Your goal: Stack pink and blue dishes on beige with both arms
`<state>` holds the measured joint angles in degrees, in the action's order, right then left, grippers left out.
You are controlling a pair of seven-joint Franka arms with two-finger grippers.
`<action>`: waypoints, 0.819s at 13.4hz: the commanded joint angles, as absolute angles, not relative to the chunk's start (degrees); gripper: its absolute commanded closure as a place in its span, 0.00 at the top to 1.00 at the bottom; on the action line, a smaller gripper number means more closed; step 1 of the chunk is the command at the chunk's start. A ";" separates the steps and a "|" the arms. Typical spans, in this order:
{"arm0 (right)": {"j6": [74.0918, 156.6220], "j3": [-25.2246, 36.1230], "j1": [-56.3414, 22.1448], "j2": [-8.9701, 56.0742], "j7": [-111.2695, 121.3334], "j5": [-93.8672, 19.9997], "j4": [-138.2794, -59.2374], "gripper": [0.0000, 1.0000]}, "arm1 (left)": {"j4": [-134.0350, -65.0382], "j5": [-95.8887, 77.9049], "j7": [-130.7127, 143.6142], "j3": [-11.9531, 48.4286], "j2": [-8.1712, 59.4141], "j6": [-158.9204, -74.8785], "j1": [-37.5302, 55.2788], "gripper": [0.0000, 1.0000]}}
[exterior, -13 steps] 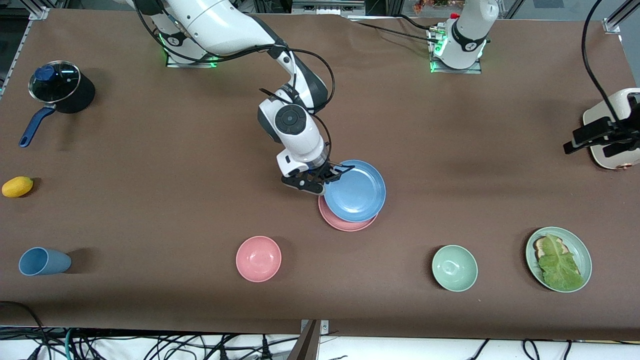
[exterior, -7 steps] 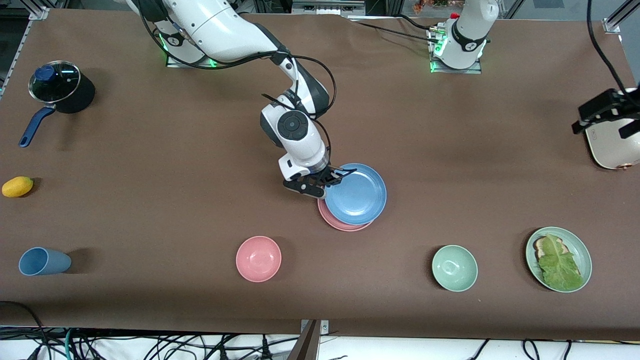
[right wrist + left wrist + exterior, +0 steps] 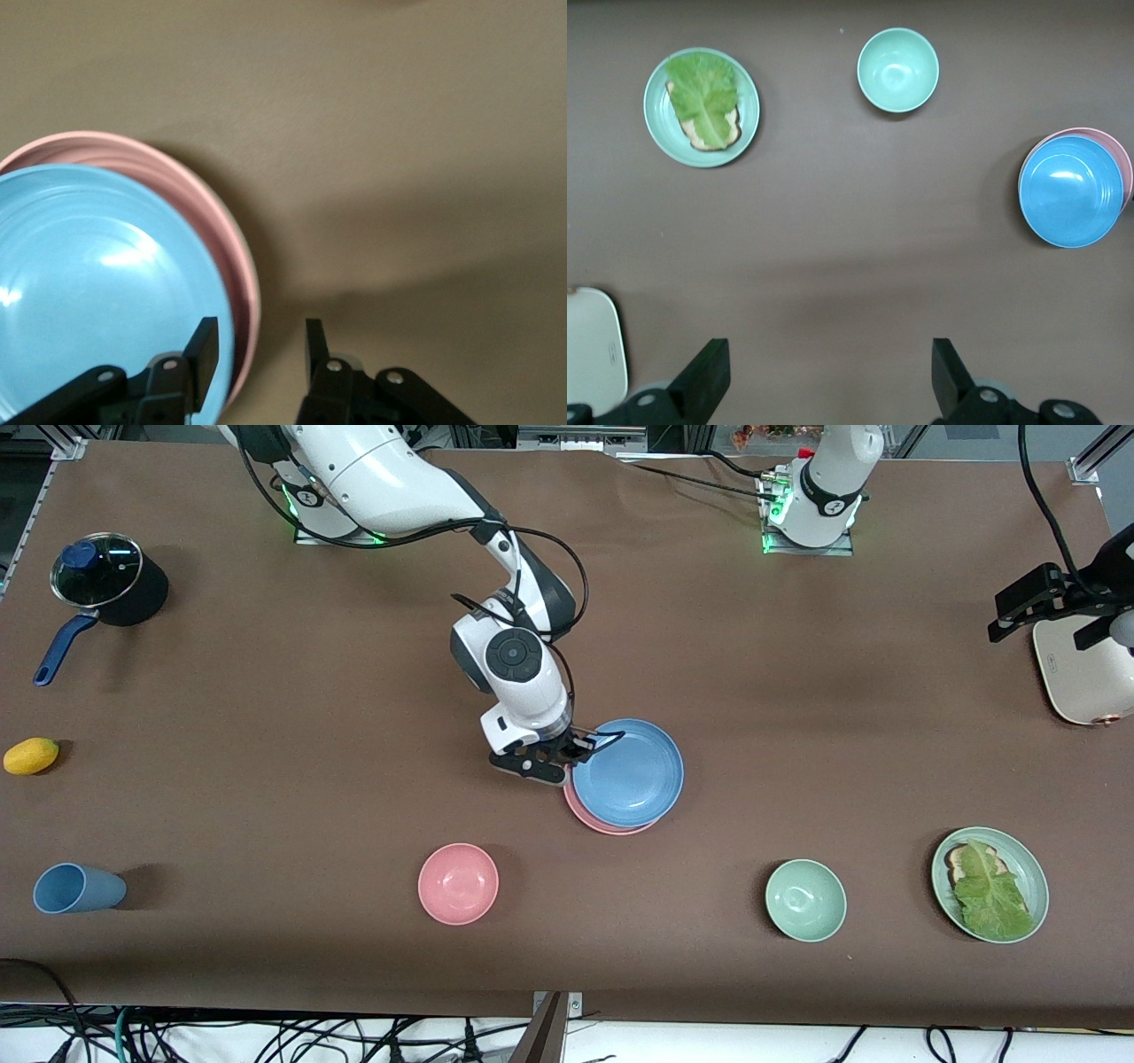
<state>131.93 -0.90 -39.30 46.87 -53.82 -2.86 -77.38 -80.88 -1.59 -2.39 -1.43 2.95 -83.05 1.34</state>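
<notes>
The blue plate (image 3: 629, 772) lies on the pink plate (image 3: 589, 821) at the table's middle, shifted a little so a pink crescent shows. Both also show in the left wrist view, blue plate (image 3: 1070, 190) over pink plate (image 3: 1121, 155). No beige plate is visible; I cannot tell whether it lies under the pink one. My right gripper (image 3: 576, 748) is at the stack's edge toward the right arm's end. The right wrist view shows this gripper (image 3: 260, 326) open, one finger over the blue plate (image 3: 97, 283), the other off the pink plate (image 3: 204, 212). My left gripper (image 3: 1054, 615) hangs open over the toaster; in its wrist view the left gripper (image 3: 828, 345) holds nothing.
A pink bowl (image 3: 458, 883), a green bowl (image 3: 805, 899) and a green plate with toast and lettuce (image 3: 990, 883) stand nearer the camera. A blue cup (image 3: 75, 887), yellow fruit (image 3: 31, 755) and lidded pot (image 3: 102, 580) sit at the right arm's end. A cream toaster (image 3: 1085, 669) is at the left arm's end.
The blue plate has come down onto the pink plate with the right gripper at its rim. The left gripper has shifted over the toaster, toward the arms' bases.
</notes>
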 commanded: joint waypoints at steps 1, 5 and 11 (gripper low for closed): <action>125.88 -1.32 -36.39 43.78 -48.09 -2.02 -77.08 0.52 | -82.53 -3.08 -0.79 -1.14 1.41 -82.44 0.79 1.00; 118.93 -1.23 -31.92 38.77 -41.94 -1.58 -77.08 0.94 | -86.13 -3.08 -0.62 -1.14 -1.41 -82.53 1.58 1.00; 102.95 10.62 -30.06 29.28 -24.81 -2.55 -77.52 1.00 | -84.55 -2.99 -0.88 -1.14 0.53 -82.53 1.58 1.00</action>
<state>107.35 8.03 -30.16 32.98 -29.12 -2.27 -76.31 -84.27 -1.85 -1.24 -1.24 0.69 -82.34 1.67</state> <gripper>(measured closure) 0.000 0.000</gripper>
